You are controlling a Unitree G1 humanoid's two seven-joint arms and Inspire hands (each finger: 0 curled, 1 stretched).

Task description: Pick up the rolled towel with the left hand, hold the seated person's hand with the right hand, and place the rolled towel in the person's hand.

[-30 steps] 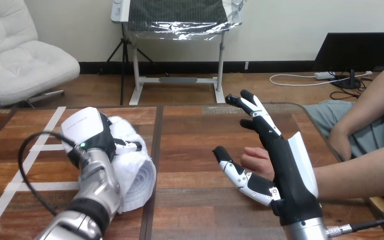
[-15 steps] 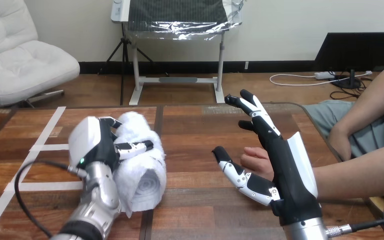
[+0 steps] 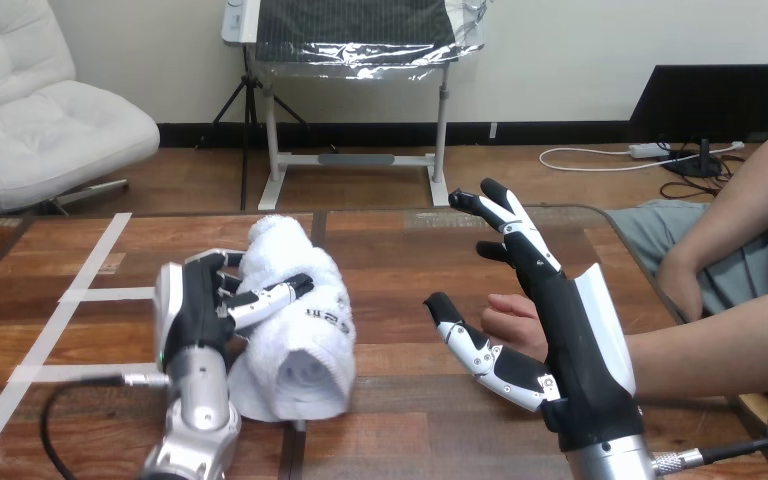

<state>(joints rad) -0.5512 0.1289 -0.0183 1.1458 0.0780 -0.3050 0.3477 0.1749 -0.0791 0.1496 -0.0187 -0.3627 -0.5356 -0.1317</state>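
the rolled towel (image 3: pixel 305 335) is being gripped over the left half of the wooden table (image 3: pixel 400 260) by the left hand (image 3: pixel 198 312), whose fingers and thumb are being curled round the roll's left side and top. the towel's spiral end is being turned toward the camera. whether the roll is being rested on the table or held just above it cannot be told. the right hand (image 3: pixel 565 345) is being held on edge over the table's right half, fingers being stretched straight and thumb spread wide to the left, with nothing being grasped. the person's hand (image 3: pixel 508 318) is being partly hidden behind its palm, showing between thumb and fingers; whether the two are touching cannot be told. towel and person's hand are being separated by bare table.
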